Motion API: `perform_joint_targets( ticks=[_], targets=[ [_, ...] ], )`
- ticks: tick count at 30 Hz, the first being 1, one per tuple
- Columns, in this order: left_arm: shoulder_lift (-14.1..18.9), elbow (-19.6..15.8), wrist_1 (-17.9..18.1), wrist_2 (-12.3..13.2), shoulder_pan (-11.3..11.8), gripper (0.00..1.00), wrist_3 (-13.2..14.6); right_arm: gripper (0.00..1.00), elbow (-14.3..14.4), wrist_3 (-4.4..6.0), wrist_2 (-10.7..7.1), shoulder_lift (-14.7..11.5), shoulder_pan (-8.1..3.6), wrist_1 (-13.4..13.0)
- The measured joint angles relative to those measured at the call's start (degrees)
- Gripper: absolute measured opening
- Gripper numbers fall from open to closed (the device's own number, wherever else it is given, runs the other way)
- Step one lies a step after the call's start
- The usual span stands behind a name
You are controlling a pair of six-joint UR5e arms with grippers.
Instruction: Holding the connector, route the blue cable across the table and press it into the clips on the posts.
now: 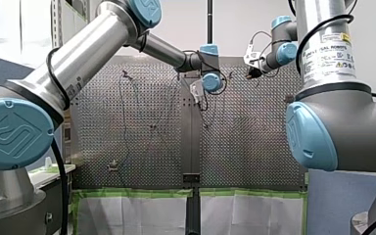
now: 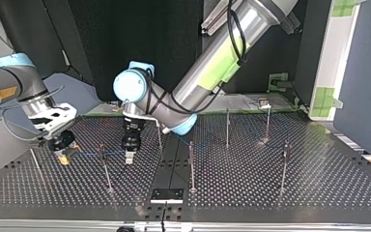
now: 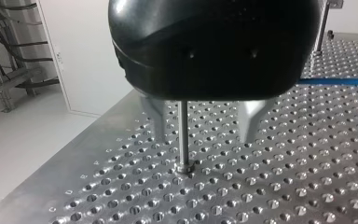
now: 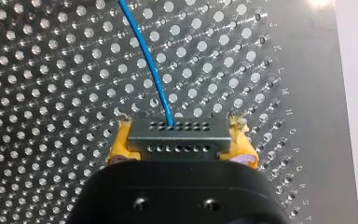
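Clamping connector (image 4: 178, 137) between yellow-padded right fingers (image 4: 121, 145), low over desk (image 4: 51, 70) at top view's left. Trailing cable (image 4: 149, 65) ahead across desk. Post beyond left fingers (image 3: 251, 122), spread wide, holding nothing.

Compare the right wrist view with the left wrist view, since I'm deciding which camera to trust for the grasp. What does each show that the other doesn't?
Only the right wrist view: the connector clamped between my right arm's yellow-padded jaws, with the blue cable running out of it over the holes. Only the left wrist view: my left arm's metal jaws open, with a thin post standing beyond them. Both: the perforated table and a stretch of the blue cable.
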Motion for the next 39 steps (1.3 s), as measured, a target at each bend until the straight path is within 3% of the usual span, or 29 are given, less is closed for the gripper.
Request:
perform_joint_targets(
  ticks=[7,13,20,28,39],
  targets=[
    [0.02,0.00,-2.26,0.17,-0.52,1.00,-0.49,0.00,0.00,-0.10,-0.15,0.01,0.03,0.00],
    [0.24,-0.07,-5.04,2.24,-1.14,1.00,-2.78,0.00,0.01,-0.15,-0.08,0.02,0.25,0.06],
    [3.21,-2.84,-8.02,4.37,-2.50,1.00,-4.26,0.00,0.02,-0.20,-0.04,0.02,0.46,0.24],
    [7.45,-7.06,-4.97,6.40,-3.73,1.00,-4.61,0.00,0.02,-0.36,0.39,0.09,0.68,0.33],
    [13.13,-12.74,0.60,2.00,-3.29,1.00,-5.44,0.00,0.05,-0.33,0.49,0.16,0.98,0.50]
  ],
)
